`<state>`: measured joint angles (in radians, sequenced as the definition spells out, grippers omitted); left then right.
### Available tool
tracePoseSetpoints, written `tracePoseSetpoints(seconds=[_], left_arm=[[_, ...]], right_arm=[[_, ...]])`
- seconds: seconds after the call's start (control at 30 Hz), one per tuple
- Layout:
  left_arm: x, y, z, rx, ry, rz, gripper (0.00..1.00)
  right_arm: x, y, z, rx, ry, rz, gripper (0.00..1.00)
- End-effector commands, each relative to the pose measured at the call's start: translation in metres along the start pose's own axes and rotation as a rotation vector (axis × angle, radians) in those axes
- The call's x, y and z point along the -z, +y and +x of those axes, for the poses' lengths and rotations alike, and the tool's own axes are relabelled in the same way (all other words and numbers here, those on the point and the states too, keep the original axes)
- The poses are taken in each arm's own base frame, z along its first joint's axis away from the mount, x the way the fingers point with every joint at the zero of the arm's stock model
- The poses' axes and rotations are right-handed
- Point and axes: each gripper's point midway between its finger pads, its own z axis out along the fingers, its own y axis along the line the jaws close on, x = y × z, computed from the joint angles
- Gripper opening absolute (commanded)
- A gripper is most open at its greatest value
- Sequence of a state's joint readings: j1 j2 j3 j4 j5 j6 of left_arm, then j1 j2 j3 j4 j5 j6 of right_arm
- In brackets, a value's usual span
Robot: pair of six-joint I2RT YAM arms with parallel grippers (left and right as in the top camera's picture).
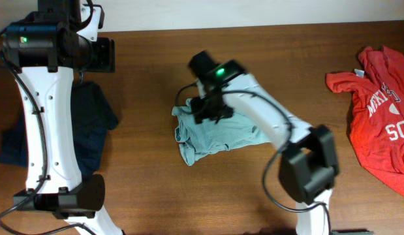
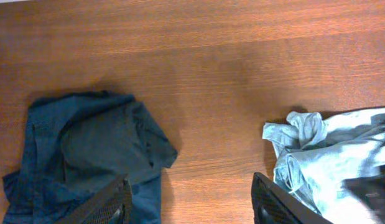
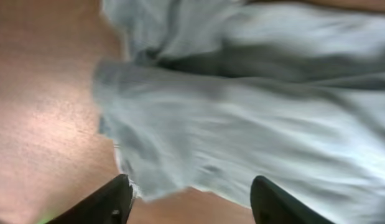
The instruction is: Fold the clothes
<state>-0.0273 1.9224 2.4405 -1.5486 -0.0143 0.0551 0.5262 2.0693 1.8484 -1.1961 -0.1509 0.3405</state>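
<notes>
While the crumpled teal T-shirt [image 1: 221, 137] lies at the middle of the brown wooden table [image 1: 149, 59], the right gripper [image 3: 192, 194] hangs there spread and empty, the left gripper [image 2: 189, 199] likewise over the table's left side.

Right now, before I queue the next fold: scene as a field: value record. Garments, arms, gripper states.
target: teal T-shirt, bunched up mid-table, not folded
right gripper: open, above the teal T-shirt; contact unclear, view blurred
left gripper: open, empty, over bare wood between the navy garment and the teal T-shirt
navy garment: crumpled, left side, partly hidden by the left arm
red T-shirt: right edge, white lettering, apart from both arms
surface: wooden table
</notes>
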Motion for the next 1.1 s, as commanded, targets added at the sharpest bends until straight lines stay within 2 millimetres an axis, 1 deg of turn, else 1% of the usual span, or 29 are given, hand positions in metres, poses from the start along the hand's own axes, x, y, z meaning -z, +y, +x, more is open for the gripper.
tracePoseSetpoints(seconds=[0.0,0.03,0.07,0.1,0.17,0.2,0.23,0.27,0.3,0.37,0.43,0.47,0.5,0.57,0.6,0.63,0.7,0.73,0.77,0.8,0.83,0.87,0.9,0.93,0.97,1.0,1.03,1.07], left_arm=[[0.005,-0.012,-0.002,0.009,-0.016,0.068,0.62],[0.005,-0.016,-0.003,0.009,-0.018,0.095,0.62],[0.006,-0.024,-0.003,0.006,-0.018,0.136,0.62],[0.006,-0.028,-0.003,0.004,-0.018,0.153,0.62],[0.005,-0.032,-0.002,-0.011,-0.015,0.159,0.62],[0.005,-0.034,-0.001,-0.025,-0.012,0.160,0.62],[0.004,-0.036,-0.001,-0.028,-0.012,0.161,0.62],[0.004,-0.036,-0.001,-0.029,-0.011,0.162,0.62],[0.004,-0.037,-0.001,-0.031,-0.011,0.163,0.62],[0.004,-0.037,-0.001,-0.033,-0.011,0.163,0.62],[0.004,-0.037,-0.002,-0.033,-0.013,0.163,0.62],[0.004,-0.037,-0.002,-0.033,-0.016,0.163,0.65],[0.004,-0.037,-0.003,-0.033,-0.019,0.162,0.66],[0.004,-0.037,-0.006,-0.034,-0.031,0.162,0.73],[0.004,-0.037,-0.007,-0.034,-0.036,0.162,0.98],[0.004,-0.037,-0.008,-0.034,-0.038,0.161,0.99],[0.005,-0.037,-0.010,-0.035,-0.046,0.161,0.99],[0.005,-0.037,-0.010,-0.034,-0.048,0.161,0.99],[0.004,-0.037,-0.010,-0.034,-0.048,0.161,0.99],[0.004,-0.037,-0.010,-0.034,-0.048,0.161,0.99],[0.004,-0.037,-0.010,-0.034,-0.048,0.161,0.99],[0.004,-0.037,-0.010,-0.034,-0.048,0.161,0.99],[0.004,-0.037,-0.009,-0.034,-0.045,0.161,0.99],[0.004,-0.037,-0.009,-0.034,-0.042,0.161,0.99],[0.004,-0.037,-0.008,-0.034,-0.040,0.161,0.99],[0.004,-0.037,-0.008,-0.034,-0.041,0.161,0.99],[0.004,-0.037,-0.008,-0.034,-0.040,0.161,0.99],[0.004,-0.037,-0.008,-0.034,-0.040,0.161,0.99]], right_arm=[[0.058,-0.045,-0.014,-0.100,-0.107,-0.002,0.70],[0.059,-0.059,-0.013,-0.133,-0.095,0.007,0.71],[0.061,-0.080,-0.010,-0.184,-0.075,0.021,0.74],[0.061,-0.096,-0.009,-0.206,-0.061,0.024,0.80],[0.061,-0.120,-0.007,-0.222,-0.046,0.006,0.90],[0.059,-0.137,-0.006,-0.205,-0.031,-0.052,0.98],[0.057,-0.143,-0.005,-0.207,-0.024,-0.070,0.99],[0.052,-0.155,-0.002,-0.221,-0.008,-0.128,0.99],[0.048,-0.159,0.001,-0.221,0.002,-0.160,0.99],[0.034,-0.174,0.011,-0.254,0.029,-0.220,0.99],[0.016,-0.188,0.022,-0.285,0.049,-0.264,0.99],[0.005,-0.195,0.028,-0.306,0.055,-0.272,0.98],[-0.002,-0.199,0.032,-0.315,0.057,-0.272,0.99],[-0.023,-0.206,0.042,-0.334,0.056,-0.280,0.99],[-0.031,-0.204,0.045,-0.339,0.052,-0.307,0.98],[-0.034,-0.201,0.046,-0.333,0.048,-0.329,0.99],[-0.046,-0.181,0.046,-0.302,0.005,-0.456,0.99],[-0.048,-0.177,0.045,-0.297,-0.001,-0.480,1.00],[-0.050,-0.165,0.045,-0.283,-0.014,-0.534,0.84],[-0.050,-0.162,0.045,-0.279,-0.015,-0.548,0.75],[-0.051,-0.159,0.045,-0.272,-0.014,-0.553,0.49],[-0.051,-0.160,0.044,-0.270,-0.017,-0.545,0.36],[-0.047,-0.163,0.041,-0.270,-0.031,-0.539,0.24],[-0.042,-0.167,0.038,-0.272,-0.048,-0.533,0.16],[-0.036,-0.174,0.035,-0.283,-0.063,-0.511,0.12],[-0.028,-0.189,0.033,-0.316,-0.071,-0.443,0.07],[-0.018,-0.209,0.033,-0.355,-0.076,-0.349,0.04],[-0.010,-0.222,0.035,-0.382,-0.076,-0.286,0.04]])
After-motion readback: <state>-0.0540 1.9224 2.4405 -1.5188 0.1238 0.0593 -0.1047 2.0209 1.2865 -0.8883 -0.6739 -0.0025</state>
